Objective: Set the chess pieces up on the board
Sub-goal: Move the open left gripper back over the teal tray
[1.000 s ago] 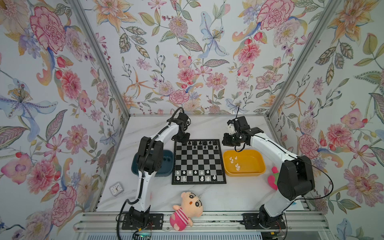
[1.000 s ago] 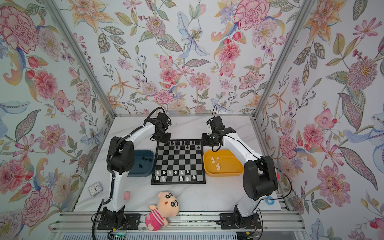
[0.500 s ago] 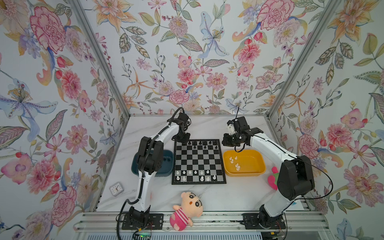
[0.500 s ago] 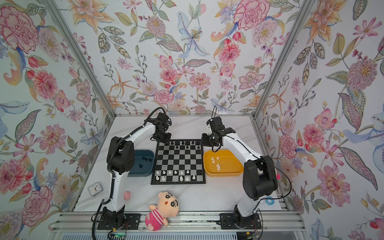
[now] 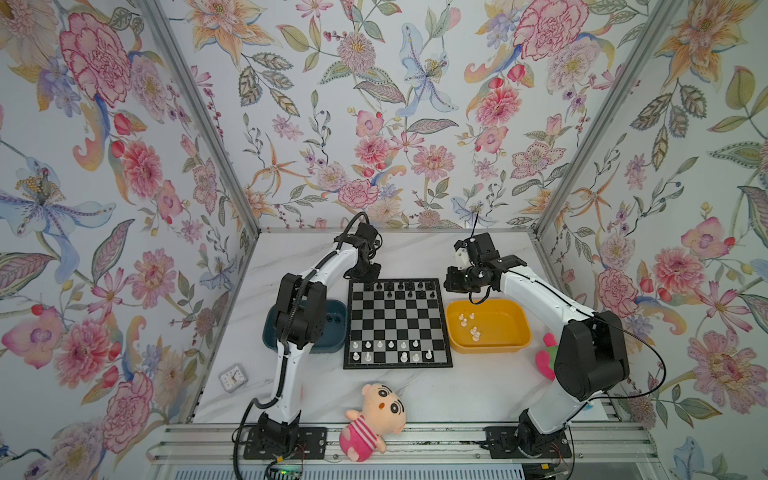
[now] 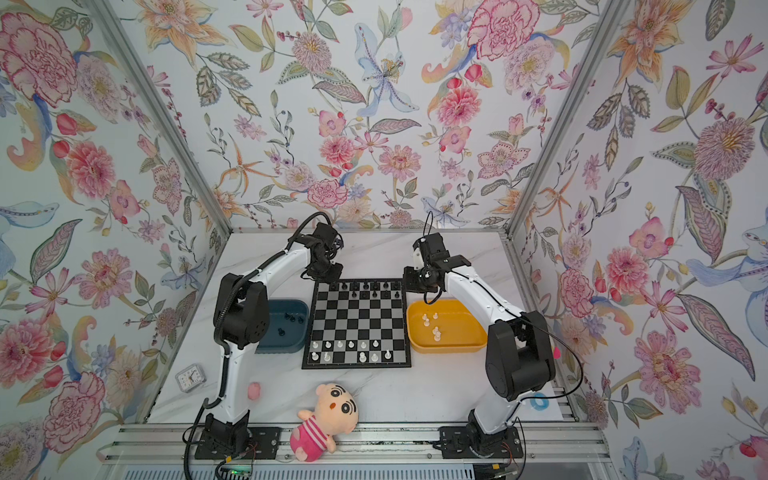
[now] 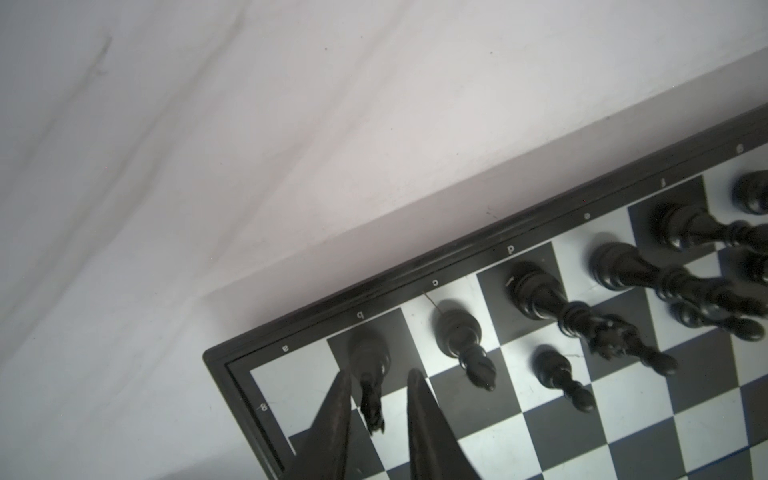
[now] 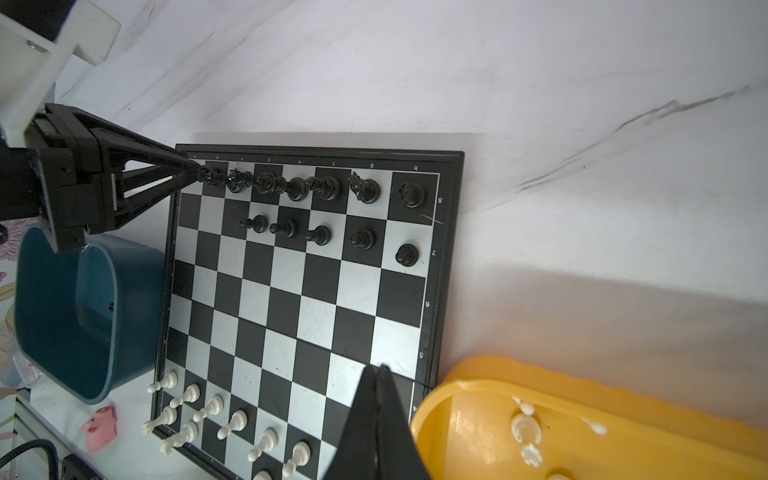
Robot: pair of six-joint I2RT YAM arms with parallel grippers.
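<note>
The board [image 5: 397, 324] [image 6: 357, 324] lies mid-table. Black chess pieces [image 5: 399, 286] partly fill its far two rows and white ones [image 5: 390, 351] stand in the near rows. My left gripper [image 5: 361, 281] [image 7: 378, 382] is at the far-left corner, open, its fingers on either side of an upright black knight [image 7: 368, 357] with small gaps. My right gripper [image 5: 448, 286] [image 8: 380, 370] hovers at the board's far-right edge beside the yellow tray [image 5: 490, 345]. It is shut, with nothing between its fingers. Loose white pieces [image 5: 467, 322] lie in that tray, and black ones [image 6: 291, 319] in the blue tray [image 5: 336, 328].
A plush doll [image 5: 374, 419] lies at the front edge of the table. A small clock [image 5: 233, 377] sits at front left and a small pink toy [image 6: 253, 390] lies near the left arm's base. Another pink plush [image 5: 546, 361] is beside the right arm.
The left jaws have eased apart a little around the knight. Neither arm has visibly shifted.
</note>
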